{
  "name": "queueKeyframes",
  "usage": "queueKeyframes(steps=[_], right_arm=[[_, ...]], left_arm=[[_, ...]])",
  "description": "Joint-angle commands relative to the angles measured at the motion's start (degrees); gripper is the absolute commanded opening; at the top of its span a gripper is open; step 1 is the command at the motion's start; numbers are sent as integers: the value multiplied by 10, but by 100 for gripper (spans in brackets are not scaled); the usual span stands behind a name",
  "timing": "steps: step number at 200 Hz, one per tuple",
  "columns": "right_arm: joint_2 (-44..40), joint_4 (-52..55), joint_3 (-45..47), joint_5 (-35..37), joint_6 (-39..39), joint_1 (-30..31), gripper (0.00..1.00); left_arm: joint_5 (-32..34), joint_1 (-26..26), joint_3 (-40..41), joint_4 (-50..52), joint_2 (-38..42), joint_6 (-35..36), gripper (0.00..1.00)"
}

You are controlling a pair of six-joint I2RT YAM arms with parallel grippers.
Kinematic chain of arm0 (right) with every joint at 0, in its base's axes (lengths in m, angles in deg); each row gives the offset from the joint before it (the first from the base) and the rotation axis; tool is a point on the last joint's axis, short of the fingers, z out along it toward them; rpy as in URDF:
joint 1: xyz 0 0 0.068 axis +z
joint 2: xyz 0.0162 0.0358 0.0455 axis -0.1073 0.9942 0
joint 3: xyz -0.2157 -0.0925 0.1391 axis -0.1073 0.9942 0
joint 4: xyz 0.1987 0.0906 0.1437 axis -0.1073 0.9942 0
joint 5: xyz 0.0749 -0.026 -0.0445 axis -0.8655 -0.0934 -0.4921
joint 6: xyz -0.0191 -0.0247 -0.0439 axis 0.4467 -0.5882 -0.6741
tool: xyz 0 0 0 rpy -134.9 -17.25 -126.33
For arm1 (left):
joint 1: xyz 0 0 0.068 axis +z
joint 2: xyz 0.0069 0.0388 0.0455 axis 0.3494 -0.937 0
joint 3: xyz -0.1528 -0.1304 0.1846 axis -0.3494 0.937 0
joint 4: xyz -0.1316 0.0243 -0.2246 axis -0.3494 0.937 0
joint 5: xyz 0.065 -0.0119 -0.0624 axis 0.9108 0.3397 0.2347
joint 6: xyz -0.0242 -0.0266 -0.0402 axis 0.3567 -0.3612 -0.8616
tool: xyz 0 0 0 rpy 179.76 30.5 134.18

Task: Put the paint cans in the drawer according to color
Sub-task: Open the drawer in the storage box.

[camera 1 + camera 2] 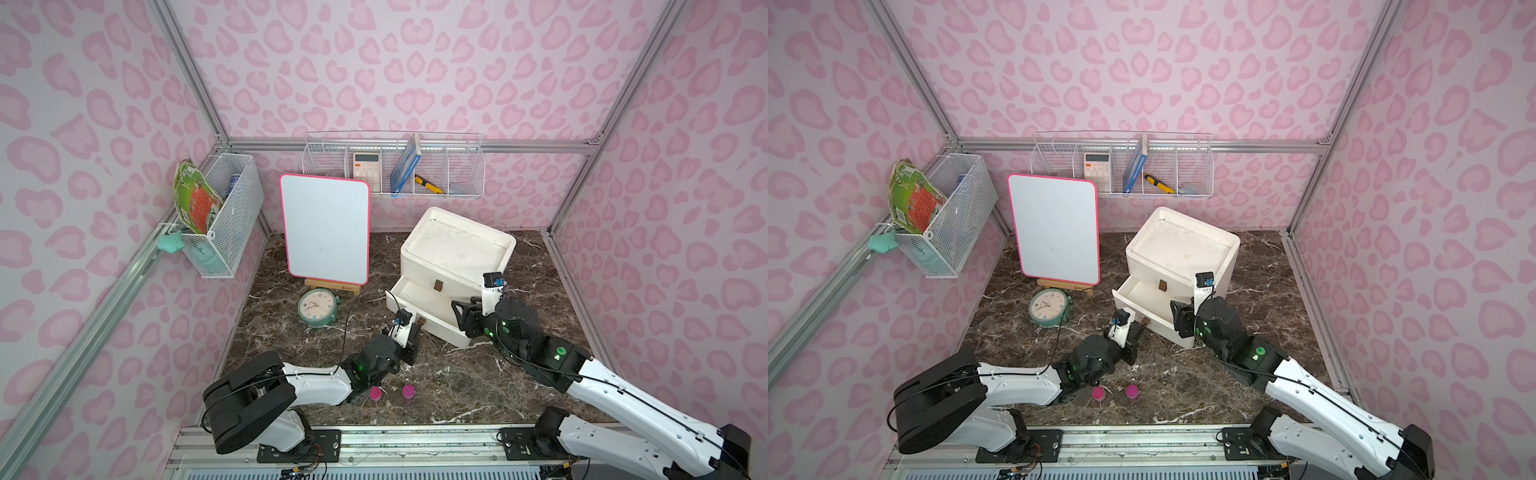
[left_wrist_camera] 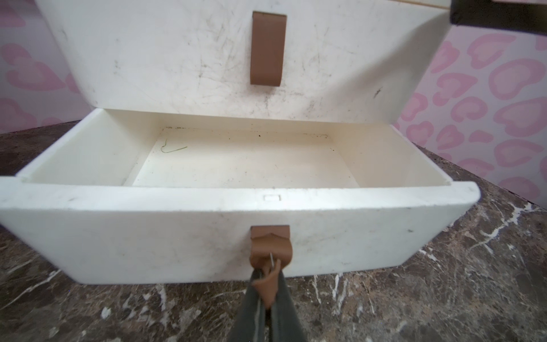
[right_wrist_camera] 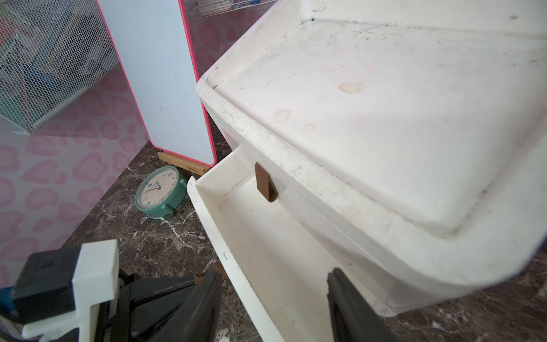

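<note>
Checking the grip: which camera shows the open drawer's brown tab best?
The left wrist view: the brown tab sits close up, pinched by the shut left gripper. In both top views it is a tiny brown speck beside that gripper. The right wrist view shows only a sliver past the drawer front.

**Counted, kind by kind**

Two pink paint cans stand behind the left gripper, beside its wrist. One white drawer chest stands ahead of it and the right gripper, with one drawer out. One brown tab handle is at the left gripper's tips, a second above it. Farther ahead and to its left are one whiteboard and one green clock. Two wire baskets hang beyond, the long one holding one calculator, one blue book and one yellow utility knife.
</note>
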Motion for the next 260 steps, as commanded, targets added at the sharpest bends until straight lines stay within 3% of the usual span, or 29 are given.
queueKeyframes(steps=[1,161,213,231,243,246,251,256,260], right_arm=[[0,-13,2,-3,-2,-1,60],[9,-10,0,-12,-6,-3,61],[17,-9,-9,-25,-8,-7,62],[18,-3,-16,-26,-12,-6,62],[17,4,-22,-28,-17,-6,63],[17,6,-23,-29,-18,-6,63],[17,7,-25,-31,-21,-6,63],[17,8,-28,-32,-23,-5,63],[17,10,-30,-33,-24,-5,63]], left_arm=[[2,-1,3,31,17,-15,0],[-1,-2,35,145,120,-20,0],[-6,-2,27,158,120,-18,0],[-1,-2,19,163,120,-22,28],[8,-2,21,160,127,-25,53],[10,-2,21,160,131,-25,69],[14,-2,23,161,137,-23,85],[17,-3,24,164,146,-20,96],[19,-2,25,169,152,-18,99]])
